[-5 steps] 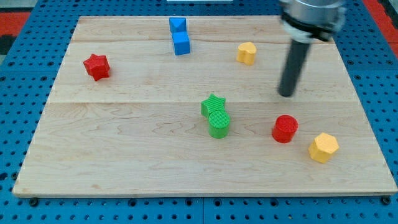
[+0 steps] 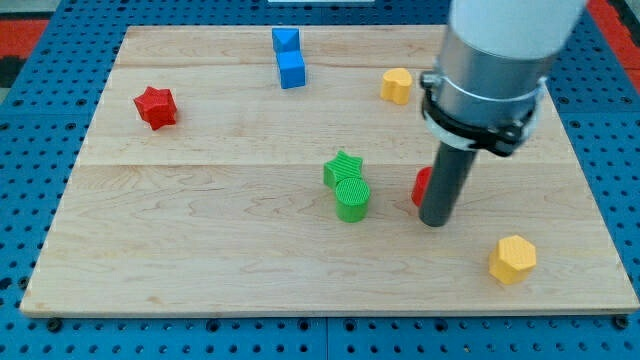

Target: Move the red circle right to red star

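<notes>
The red circle (image 2: 422, 186) lies right of the board's middle, mostly hidden behind my rod; only its left edge shows. My tip (image 2: 436, 221) rests on the board against the circle's right and lower side. The red star (image 2: 155, 107) sits far off at the view's upper left. The arm's grey body fills the upper right of the view.
A green star (image 2: 342, 167) and green circle (image 2: 352, 199) touch each other just left of the red circle. Two blue blocks (image 2: 289, 58) stand at the top. A yellow block (image 2: 397, 85) lies at upper right, a yellow hexagon (image 2: 513, 259) at lower right. The wooden board (image 2: 200, 250) sits on a blue pegboard.
My tip has moved toward the camera and slightly left, from beyond the red circle to its lower right side. The red circle has shifted left and up. The yellow hexagon has slid down a little.
</notes>
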